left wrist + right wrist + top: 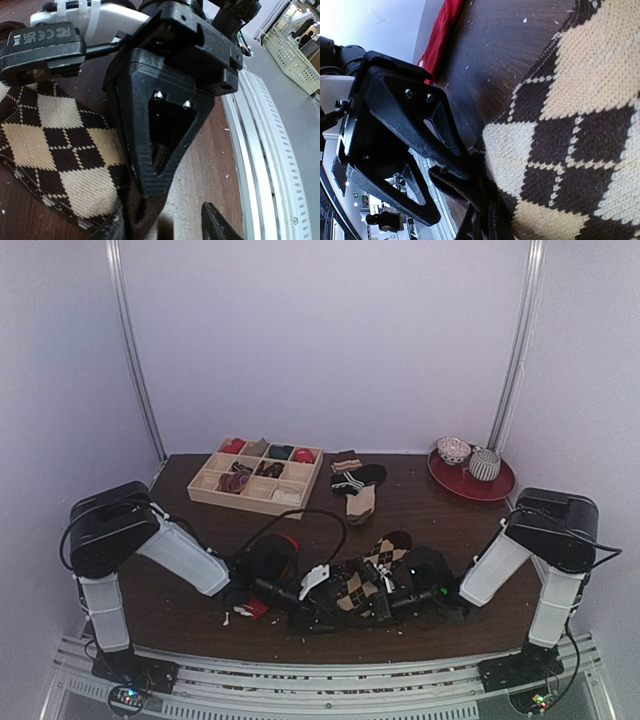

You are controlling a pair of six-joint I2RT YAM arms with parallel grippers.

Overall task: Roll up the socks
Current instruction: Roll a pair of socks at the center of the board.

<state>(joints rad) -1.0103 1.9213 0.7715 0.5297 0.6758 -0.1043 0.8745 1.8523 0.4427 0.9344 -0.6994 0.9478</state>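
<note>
Argyle sock [55, 135] bunches, pinched in right pincer [145, 202]; left pincer [167, 225] half-spread, tips cropped.

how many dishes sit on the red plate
2: a patterned bowl on the left of the red plate, a striped cup beside it on the right; none seems hidden.

The left end effector [318, 610] and right end effector [386, 598] crowd the near end of the brown-and-tan argyle fabric sock [368, 572]; behind that sock, bare dark wooden desk [440, 520] lies open.
</note>
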